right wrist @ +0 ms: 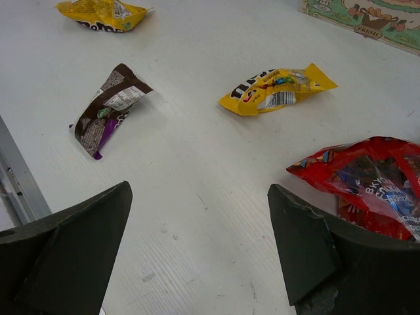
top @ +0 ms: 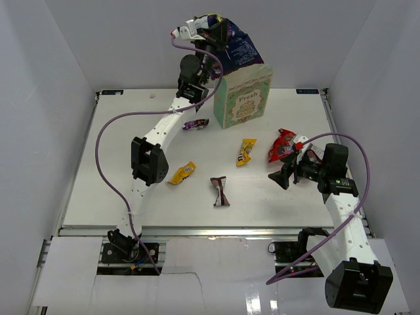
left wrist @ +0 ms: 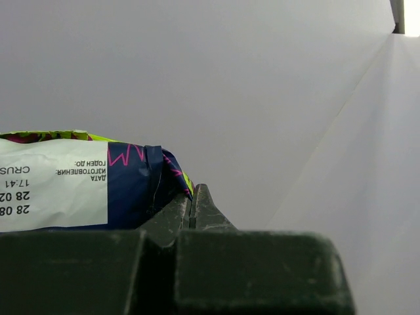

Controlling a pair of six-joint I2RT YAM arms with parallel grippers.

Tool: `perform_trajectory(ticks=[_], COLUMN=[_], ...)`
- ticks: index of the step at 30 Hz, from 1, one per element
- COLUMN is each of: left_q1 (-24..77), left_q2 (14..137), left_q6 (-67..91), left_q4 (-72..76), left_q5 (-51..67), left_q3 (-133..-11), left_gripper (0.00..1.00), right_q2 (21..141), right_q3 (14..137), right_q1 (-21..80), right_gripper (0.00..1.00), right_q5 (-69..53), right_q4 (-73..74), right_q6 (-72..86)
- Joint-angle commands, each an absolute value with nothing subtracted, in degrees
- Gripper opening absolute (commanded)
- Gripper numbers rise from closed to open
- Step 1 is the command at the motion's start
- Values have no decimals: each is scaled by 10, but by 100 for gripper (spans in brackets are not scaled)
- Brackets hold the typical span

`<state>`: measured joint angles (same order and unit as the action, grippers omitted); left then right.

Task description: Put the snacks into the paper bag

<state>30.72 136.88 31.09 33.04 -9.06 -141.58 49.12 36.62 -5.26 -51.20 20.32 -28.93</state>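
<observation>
Blue chip bag (top: 239, 46) hangs high above the desk (top: 131, 131), pinched at one end by the left jaws, which are closed hard on its crimped edge, as the left wrist view shows. Seen from the top, its long axis slopes down and to the right from those jaws. That puts its free end just above the open mouth of the paper bag (top: 244, 98), which stands upright at the far middle of the desk. I judge the free end should sit squarely over that mouth before any release.

Right jaws are spread wide and empty, low over the desk, with the red bag (top: 283, 146) just beside one finger; that arm is the nearer to it. A yellow packet (top: 247, 151), a second yellow packet (top: 182, 172), a purple wrapper (top: 195, 124) and a brown bar (top: 220, 191) lie loose on the desk.
</observation>
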Motion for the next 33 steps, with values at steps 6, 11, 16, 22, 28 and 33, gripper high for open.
perform_trajectory(ticks=[6, 11, 16, 22, 28, 33], left_q1=[311, 311, 311, 311, 311, 311], left_q2=[1327, 1346, 1357, 1369, 1368, 1359], left_q6=[361, 408, 432, 505, 476, 448], left_q4=[450, 469, 479, 483, 459, 435], left_q5=[-100, -119, -138, -156, -135, -108], left_q3=[-1463, -1467, -1471, -1474, -1479, -1480], left_gripper=[0, 0, 0, 0, 0, 0], right_q2=[491, 494, 494, 494, 494, 494], right_q3=[362, 361, 361, 361, 361, 361], right_q1=[-55, -55, -55, -55, -55, -55], right_gripper=[90, 90, 90, 90, 90, 90], right_q5=[-530, -529, -531, -533, -536, -539], right_q4=[181, 181, 181, 182, 182, 181], right_q6=[-287, -287, -287, -287, -287, -287])
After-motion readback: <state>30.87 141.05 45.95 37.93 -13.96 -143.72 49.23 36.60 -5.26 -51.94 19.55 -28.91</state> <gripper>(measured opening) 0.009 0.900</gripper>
